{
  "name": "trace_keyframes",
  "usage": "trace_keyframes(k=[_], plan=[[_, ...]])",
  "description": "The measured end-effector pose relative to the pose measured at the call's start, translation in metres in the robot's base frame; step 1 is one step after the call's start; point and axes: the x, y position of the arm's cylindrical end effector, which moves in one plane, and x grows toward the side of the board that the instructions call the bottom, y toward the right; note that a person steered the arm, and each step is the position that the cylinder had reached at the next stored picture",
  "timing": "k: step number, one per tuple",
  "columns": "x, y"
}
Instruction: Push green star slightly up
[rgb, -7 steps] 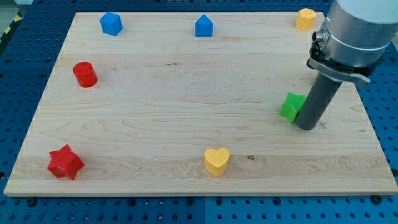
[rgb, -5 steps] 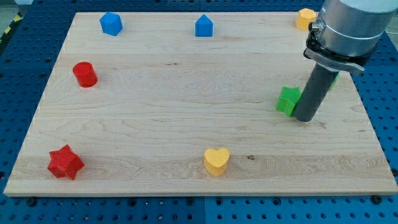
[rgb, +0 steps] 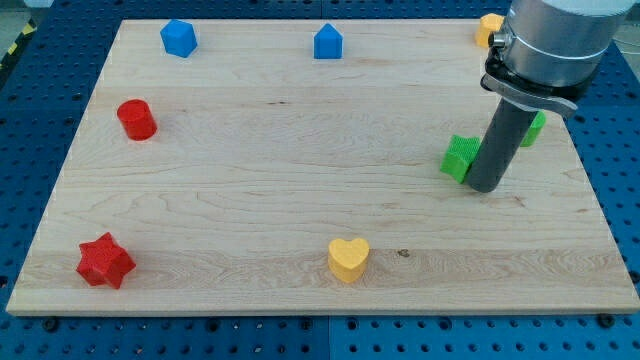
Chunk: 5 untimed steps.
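The green star (rgb: 459, 158) lies on the wooden board (rgb: 300, 180) at the view's right, partly hidden by my dark rod. My tip (rgb: 484, 187) rests on the board against the star's right lower side, touching it. A second green block (rgb: 534, 128) peeks out behind the rod to the right; its shape is hidden.
A blue block (rgb: 178, 37) and a blue house-shaped block (rgb: 328, 42) sit along the top edge. A yellow block (rgb: 489, 27) is at the top right. A red cylinder (rgb: 136, 119) is at the left, a red star (rgb: 105, 261) bottom left, a yellow heart (rgb: 348, 259) bottom middle.
My tip has slid up and slightly left, and the green star has moved with it up and to the left. The second green block has come into sight behind the rod.
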Motion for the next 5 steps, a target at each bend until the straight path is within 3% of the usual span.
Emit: trace_keyframes(k=[5], plan=[[-0.001, 0.022]])
